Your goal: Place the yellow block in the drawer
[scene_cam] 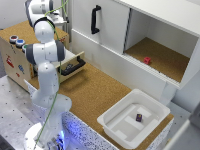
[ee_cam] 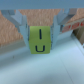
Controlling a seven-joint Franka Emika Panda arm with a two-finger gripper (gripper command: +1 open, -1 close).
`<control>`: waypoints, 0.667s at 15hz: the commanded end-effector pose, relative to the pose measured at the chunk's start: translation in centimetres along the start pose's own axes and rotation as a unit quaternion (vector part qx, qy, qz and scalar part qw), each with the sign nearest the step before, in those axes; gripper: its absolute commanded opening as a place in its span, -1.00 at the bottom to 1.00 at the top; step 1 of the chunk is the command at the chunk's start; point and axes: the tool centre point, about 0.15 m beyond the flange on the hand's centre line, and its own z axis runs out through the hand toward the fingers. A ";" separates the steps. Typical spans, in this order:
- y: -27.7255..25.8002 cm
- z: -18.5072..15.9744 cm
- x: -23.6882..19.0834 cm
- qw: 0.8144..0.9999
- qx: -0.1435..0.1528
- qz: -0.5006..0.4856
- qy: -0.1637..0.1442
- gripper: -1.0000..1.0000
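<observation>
In the wrist view the yellow block [ee_cam: 40, 40], marked with dark letters, sits between my two grey fingers [ee_cam: 22, 26]. My gripper [ee_cam: 40, 36] is shut on it and holds it in the air. In the exterior view the gripper [scene_cam: 62, 22] is high up at the back, above the wooden box [scene_cam: 15, 57], and the block is hidden there. The drawer [scene_cam: 74, 66], with its light plywood front and long black bar handle, stands pulled open from the box, below the gripper and partly behind my arm.
A large white cabinet [scene_cam: 112, 25] with a vertical black handle [scene_cam: 94, 20] stands at the back. Its open compartment holds a small red thing [scene_cam: 147, 60]. A white plastic bin [scene_cam: 122, 127] with a small dark thing [scene_cam: 139, 118] sits at the exterior view's lower right.
</observation>
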 end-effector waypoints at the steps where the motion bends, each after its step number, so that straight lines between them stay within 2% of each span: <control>1: 1.7 5.6 -11.0 0.983 0.016 -0.120 0.141 -1.00; 4: 1.4 6.9 -11.8 0.973 0.016 -0.178 0.143 -1.00; 5: 0.8 7.3 -11.4 0.970 0.007 -0.196 0.141 -1.00; 10: -1.3 9.7 -7.7 0.967 -0.019 -0.217 0.130 -1.00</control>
